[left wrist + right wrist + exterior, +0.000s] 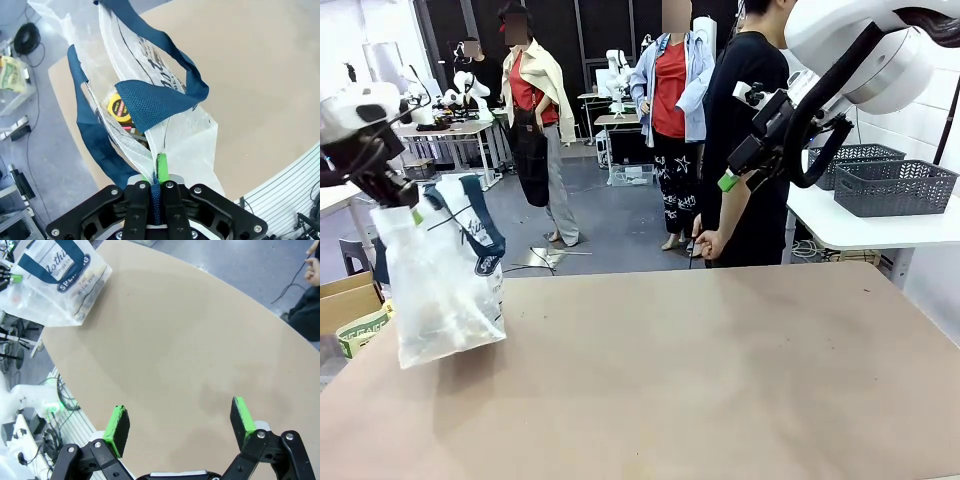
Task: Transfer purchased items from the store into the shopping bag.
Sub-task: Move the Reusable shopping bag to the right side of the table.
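Tan table (720,370) w/ clear navy-handled shopping bag (445,290), goods inside

1 shopping bag (445,280), 2 grippers, 2 mesh baskets (895,185), 1 tape measure (119,107) in bag.

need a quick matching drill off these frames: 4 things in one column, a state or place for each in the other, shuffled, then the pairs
Things
1. left pincer
2. right pincer
3. shopping bag
4. yellow tape measure

States or places
A. inside the bag, seen through its mouth
B. open, raised above bare tabletop
C. at the table's left edge, held up by its strap
D. shut on a navy strap handle

Pairs: 1-D, 2-B, 3-C, 4-A
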`<state>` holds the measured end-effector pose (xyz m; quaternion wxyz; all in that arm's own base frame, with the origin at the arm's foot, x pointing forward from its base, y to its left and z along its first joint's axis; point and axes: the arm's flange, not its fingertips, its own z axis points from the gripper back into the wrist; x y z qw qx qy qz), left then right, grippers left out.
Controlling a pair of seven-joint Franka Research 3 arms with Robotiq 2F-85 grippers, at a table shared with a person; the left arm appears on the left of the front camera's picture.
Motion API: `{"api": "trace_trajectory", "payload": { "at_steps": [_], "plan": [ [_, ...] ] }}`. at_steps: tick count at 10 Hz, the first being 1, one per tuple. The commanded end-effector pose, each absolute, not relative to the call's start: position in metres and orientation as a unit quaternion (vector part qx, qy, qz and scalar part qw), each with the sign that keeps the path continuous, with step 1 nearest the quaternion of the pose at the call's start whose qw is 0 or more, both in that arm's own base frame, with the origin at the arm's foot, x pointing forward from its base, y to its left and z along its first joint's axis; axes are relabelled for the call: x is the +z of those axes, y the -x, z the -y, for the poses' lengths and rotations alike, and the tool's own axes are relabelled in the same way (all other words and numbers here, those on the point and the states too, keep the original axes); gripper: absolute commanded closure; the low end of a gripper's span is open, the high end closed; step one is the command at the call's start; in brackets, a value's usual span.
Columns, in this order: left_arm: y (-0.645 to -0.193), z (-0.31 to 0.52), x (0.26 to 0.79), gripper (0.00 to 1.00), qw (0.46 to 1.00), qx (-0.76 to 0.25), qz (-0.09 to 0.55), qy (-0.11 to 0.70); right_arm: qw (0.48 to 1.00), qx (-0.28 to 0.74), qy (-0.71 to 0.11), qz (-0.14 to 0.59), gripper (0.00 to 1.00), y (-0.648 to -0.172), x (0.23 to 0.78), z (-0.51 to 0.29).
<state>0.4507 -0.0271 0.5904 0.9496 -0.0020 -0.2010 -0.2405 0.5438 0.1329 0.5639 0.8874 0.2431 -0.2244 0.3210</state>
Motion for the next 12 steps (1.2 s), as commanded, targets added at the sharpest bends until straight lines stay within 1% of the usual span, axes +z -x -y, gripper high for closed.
{"api": "trace_trajectory", "payload": {
  "at_steps": [1,2,4,7,8,9,12],
  "plan": [
    [-0.440,0.003,0.583,1.00,0.941,-0.248,0.229,0.018,0.887,0.322,-0.243,0.223,0.00,-0.544,0.565,-0.133],
    [-0.438,-0.009,0.573,1.00,0.942,-0.244,0.229,0.012,0.887,0.322,-0.243,0.223,0.00,-0.544,0.565,-0.133],
    [-0.439,-0.028,0.556,1.00,0.937,-0.236,0.256,0.017,0.887,0.322,-0.243,0.223,0.00,-0.544,0.565,-0.133],
    [-0.436,-0.037,0.532,1.00,0.938,-0.245,0.244,0.032,0.887,0.322,-0.243,0.223,0.00,-0.544,0.565,-0.133],
    [-0.432,-0.034,0.525,1.00,0.941,-0.226,0.245,0.052,0.887,0.322,-0.243,0.223,0.00,-0.544,0.565,-0.133],
    [-0.439,-0.036,0.536,1.00,0.945,-0.232,0.230,0.020,0.887,0.322,-0.243,0.223,0.00,-0.544,0.565,-0.133],
    [-0.439,-0.036,0.536,1.00,0.945,-0.232,0.230,0.020,0.887,0.322,-0.243,0.223,0.00,-0.544,0.565,-0.133]
  ]
}}
